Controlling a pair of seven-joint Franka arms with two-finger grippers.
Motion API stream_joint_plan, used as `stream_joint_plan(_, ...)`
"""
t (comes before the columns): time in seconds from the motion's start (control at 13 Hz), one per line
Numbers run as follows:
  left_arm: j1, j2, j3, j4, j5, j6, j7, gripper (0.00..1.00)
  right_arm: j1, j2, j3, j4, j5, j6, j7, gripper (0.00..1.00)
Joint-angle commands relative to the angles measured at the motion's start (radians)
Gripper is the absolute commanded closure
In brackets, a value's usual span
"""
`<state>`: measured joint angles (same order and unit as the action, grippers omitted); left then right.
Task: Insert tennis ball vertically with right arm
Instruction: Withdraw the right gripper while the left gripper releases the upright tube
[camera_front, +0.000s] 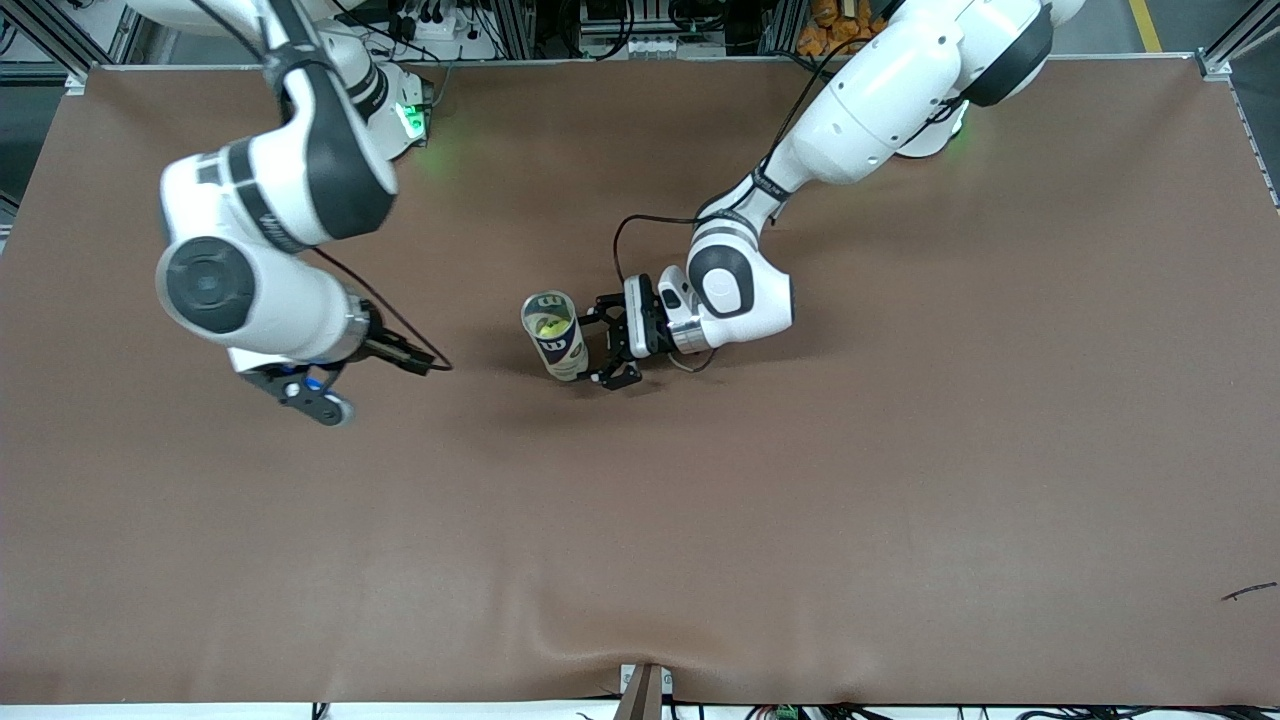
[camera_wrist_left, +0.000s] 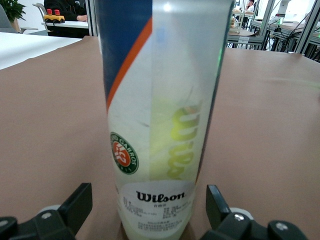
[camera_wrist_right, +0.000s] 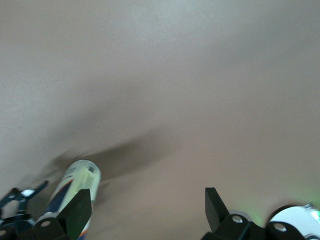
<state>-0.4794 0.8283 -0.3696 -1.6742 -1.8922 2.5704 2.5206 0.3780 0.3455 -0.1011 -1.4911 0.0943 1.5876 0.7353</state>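
A clear tennis ball can (camera_front: 556, 338) with a blue, white and orange label stands upright mid-table, its top open. A yellow-green tennis ball (camera_front: 545, 326) lies inside it; it also shows through the can wall in the left wrist view (camera_wrist_left: 184, 140). My left gripper (camera_front: 607, 346) is low at the table, open, with a finger on each side of the can (camera_wrist_left: 160, 115) and a gap at both. My right gripper (camera_front: 312, 393) is open and empty, up over bare table toward the right arm's end. In the right wrist view (camera_wrist_right: 147, 210) it is apart from the can (camera_wrist_right: 75, 185).
The table is covered in brown cloth (camera_front: 800, 480), rumpled at the edge nearest the front camera. A small dark scrap (camera_front: 1250, 591) lies on the left arm's side of the table. The left arm's black cable (camera_front: 640, 225) loops above its wrist.
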Motion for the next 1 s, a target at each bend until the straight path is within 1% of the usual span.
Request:
stream_joint_plan(0.0,0.034,-0.11,-0.009,-0.122,-0.028,0.002,0.026,0.0,-0.089,-0.074,0.017,-0.066,-0.002,-0.006,-0.138,0.0)
stream_joint_plan(0.31,0.079,-0.196,-0.011,-0.217,-0.024,-0.001,0.015,0.0,-0.178,-0.187,0.017,-0.185,-0.002,0.009,-0.324,0.0)
stream_joint_plan(0.54,0.119,-0.218,-0.009,-0.239,0.01,-0.016,0.014,0.0,-0.255,-0.241,0.017,-0.256,0.002,0.054,-0.436,0.0)
stream_joint_plan(0.77,0.171,-0.215,-0.009,-0.239,0.135,-0.061,-0.052,0.0,-0.345,-0.264,0.017,-0.273,0.005,0.048,-0.566,0.0)
stream_joint_plan(0.92,0.224,-0.212,-0.009,-0.239,0.252,-0.122,-0.1,0.0,-0.398,-0.307,0.017,-0.328,0.005,0.054,-0.672,0.0)
